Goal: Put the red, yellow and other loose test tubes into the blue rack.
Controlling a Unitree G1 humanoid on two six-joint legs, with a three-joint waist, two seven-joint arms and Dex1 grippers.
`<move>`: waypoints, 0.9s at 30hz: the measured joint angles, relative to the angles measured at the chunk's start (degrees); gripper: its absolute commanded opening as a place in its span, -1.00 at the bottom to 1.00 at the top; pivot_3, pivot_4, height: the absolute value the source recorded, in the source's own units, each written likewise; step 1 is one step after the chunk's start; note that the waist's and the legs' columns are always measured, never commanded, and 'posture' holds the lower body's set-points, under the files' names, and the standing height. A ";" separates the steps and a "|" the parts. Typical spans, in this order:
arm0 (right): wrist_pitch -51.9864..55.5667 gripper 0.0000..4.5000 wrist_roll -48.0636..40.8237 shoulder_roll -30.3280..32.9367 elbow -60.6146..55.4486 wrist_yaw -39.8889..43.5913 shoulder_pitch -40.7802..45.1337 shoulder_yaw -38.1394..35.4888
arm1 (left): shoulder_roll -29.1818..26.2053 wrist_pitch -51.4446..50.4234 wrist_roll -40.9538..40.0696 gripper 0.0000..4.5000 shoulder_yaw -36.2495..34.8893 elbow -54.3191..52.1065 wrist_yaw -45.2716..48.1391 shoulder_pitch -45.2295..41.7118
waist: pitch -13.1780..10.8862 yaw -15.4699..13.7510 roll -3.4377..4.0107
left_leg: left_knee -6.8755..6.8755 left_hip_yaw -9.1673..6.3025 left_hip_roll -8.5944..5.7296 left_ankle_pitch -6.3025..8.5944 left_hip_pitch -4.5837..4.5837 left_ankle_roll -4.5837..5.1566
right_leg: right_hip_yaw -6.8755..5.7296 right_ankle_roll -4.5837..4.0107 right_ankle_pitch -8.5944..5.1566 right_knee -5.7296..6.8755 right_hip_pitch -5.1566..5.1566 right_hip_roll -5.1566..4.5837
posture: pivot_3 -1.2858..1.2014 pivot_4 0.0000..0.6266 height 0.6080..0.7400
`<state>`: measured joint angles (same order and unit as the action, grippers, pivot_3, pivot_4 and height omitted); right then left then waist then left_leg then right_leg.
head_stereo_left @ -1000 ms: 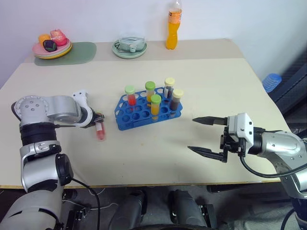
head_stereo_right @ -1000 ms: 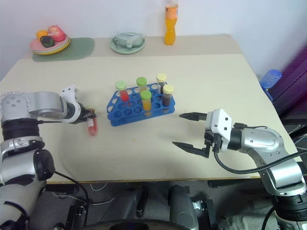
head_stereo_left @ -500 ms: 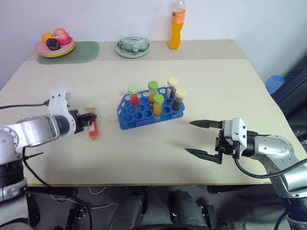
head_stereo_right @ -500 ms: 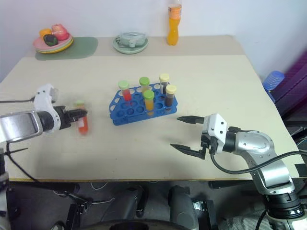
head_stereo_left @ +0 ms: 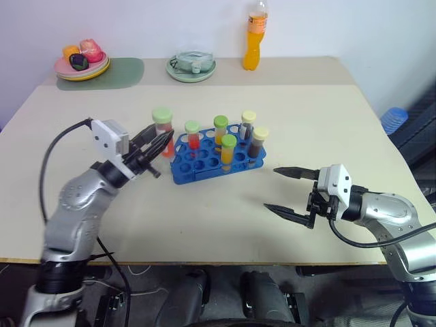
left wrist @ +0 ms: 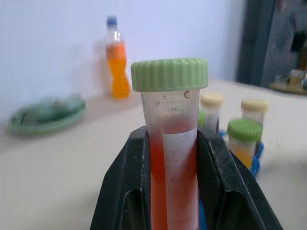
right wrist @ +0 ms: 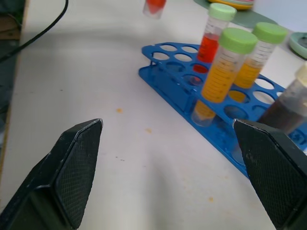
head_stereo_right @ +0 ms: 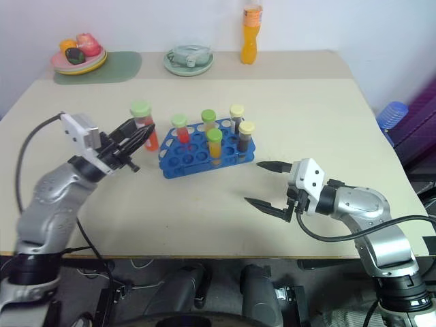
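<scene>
Tubes number six: five stand upright in the blue plastic rack (head_stereo_left: 212,158) at the middle of the beige table (head_stereo_left: 327,116), and one is off the tabletop in the left gripper (head_stereo_left: 161,142). Of the racked five, one red-filled tube (head_stereo_left: 193,135) has a green cap, two orange-filled tubes (head_stereo_left: 228,151) have green caps, and two dark brown-filled tubes (head_stereo_left: 258,142) have pale yellow caps. The held one, a clear plastic test tube with red liquid and a green screw cap (left wrist: 171,143), sits upright, clamped at its middle between the two black fingers (left wrist: 125,191); it hangs just beside the rack's left end, above the table. The left arm is raised, its gripper pointing forward toward the rack. The right gripper (head_stereo_left: 291,191) is to the right of the rack, low over the table, pointing left, its fingers spread wide with nothing between them.
</scene>
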<state>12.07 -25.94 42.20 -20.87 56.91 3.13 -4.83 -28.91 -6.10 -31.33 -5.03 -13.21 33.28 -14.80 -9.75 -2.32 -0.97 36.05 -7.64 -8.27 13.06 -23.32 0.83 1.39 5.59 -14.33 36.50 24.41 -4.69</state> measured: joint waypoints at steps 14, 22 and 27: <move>4.05 1.00 -1.00 1.88 -5.72 -3.16 -5.28 -5.93 | 12.91 22.07 9.17 -0.69 5.37 23.14 12.33 -3.60 | 0.02 -0.03 0.03 | 0.12 0.00 0.00 0.03 -0.01 0.09 | -0.01 0.23 0.13 -0.06 -0.08 0.02 | 0.03 -0.52 1.00; 7.99 1.00 -2.87 3.95 -9.63 -4.37 -5.96 -8.59 | 16.24 27.84 10.80 -0.69 5.64 31.45 14.97 -7.52 | 0.07 -0.04 0.05 | 0.17 0.00 -0.01 0.04 0.01 0.12 | -0.03 0.28 0.15 -0.07 -0.14 0.02 | 0.03 -0.52 1.00; 9.81 1.00 -3.80 4.01 -10.86 -5.09 -5.91 -9.39 | 16.59 28.94 10.90 -0.69 5.74 32.49 15.77 -7.71 | 0.11 -0.11 0.06 | 0.20 -0.01 -0.01 0.04 0.01 0.13 | -0.04 0.30 0.17 -0.07 -0.18 0.02 | 0.03 -0.52 1.00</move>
<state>21.89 -29.74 46.21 -31.73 51.82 -2.78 -14.22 -12.32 22.84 -20.43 0.71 19.28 49.05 -22.52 -9.65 -2.43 -0.91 36.25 -7.65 -8.28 13.10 -23.31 0.96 1.36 5.89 -14.16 36.44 24.23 -4.67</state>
